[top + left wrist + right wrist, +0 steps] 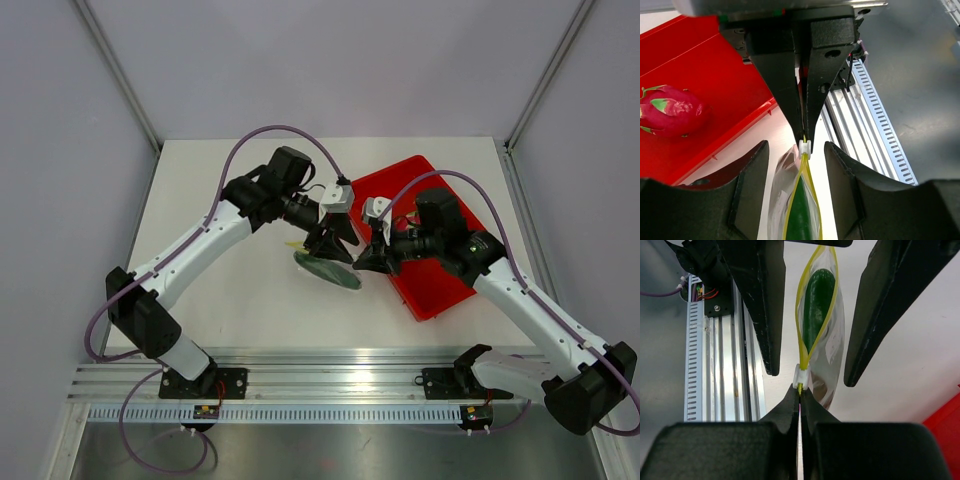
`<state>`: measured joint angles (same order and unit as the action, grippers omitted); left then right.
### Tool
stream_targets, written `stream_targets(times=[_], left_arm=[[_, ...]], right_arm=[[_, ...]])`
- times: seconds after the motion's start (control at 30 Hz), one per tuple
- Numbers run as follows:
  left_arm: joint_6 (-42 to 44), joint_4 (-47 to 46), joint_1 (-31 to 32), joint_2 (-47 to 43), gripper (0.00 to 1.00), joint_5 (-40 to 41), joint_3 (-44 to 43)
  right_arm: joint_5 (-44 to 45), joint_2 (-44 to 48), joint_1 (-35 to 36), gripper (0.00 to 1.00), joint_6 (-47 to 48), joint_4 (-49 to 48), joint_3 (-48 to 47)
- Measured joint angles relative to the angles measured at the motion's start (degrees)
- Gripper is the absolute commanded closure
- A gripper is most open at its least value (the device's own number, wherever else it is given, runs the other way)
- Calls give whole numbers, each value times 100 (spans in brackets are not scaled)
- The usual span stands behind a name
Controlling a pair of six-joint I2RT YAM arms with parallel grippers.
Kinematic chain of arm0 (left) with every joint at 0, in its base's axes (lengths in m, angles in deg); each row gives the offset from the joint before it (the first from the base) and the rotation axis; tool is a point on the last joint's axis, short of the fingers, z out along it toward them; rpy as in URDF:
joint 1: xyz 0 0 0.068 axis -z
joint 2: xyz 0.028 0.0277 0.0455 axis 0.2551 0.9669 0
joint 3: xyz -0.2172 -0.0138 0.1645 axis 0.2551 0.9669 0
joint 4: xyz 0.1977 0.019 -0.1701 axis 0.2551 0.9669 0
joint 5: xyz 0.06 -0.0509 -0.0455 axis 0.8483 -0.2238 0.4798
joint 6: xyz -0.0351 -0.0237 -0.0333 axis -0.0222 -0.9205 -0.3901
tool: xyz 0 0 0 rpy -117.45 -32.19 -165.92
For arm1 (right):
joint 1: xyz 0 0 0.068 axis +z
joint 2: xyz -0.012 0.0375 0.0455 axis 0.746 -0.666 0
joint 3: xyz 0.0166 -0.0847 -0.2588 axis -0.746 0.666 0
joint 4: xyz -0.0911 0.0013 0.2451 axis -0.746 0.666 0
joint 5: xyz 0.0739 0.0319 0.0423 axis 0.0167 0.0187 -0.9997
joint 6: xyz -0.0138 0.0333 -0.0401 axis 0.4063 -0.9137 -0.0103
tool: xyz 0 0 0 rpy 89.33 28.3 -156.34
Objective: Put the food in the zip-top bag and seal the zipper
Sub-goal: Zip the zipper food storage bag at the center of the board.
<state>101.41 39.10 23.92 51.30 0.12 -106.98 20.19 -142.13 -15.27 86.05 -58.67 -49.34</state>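
Table (230,300): white, filling the middle of the overhead view. Both arms reach to its centre.

Tray (435,285): red, right of centre in the overhead view. The dragon fruit (670,111) lies in it, at the left edge of the left wrist view.

Bag (832,345): clear, at the centre of the overhead view, just left of the tray. Whether it rests on the table cannot be determined.

Left gripper (811,379): about half open, one finger on each side of the bag, holding nothing.

Right gripper (800,391): fully closed, pinching the end of the zipper (800,337).

Cucumber (817,302): inside the bag, at top centre of the right wrist view, lying lengthwise.

Zipper: its two yellow strips bow apart around the cucumber, so it is unsealed along the visible length.

Slider (801,374): white, at the zipper end, just beside the right fingertips.
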Motion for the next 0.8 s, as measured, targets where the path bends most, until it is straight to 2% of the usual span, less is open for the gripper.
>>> stream_targets(times=[0.13, 0.8], left_arm=[[-20, 20, 13, 0, 57, -66, 0], [-66, 232, 109, 76, 59, -101, 0]], right_arm=[[2, -9, 4, 100, 0, 0, -7], [138, -31, 4, 100, 0, -20, -9]])
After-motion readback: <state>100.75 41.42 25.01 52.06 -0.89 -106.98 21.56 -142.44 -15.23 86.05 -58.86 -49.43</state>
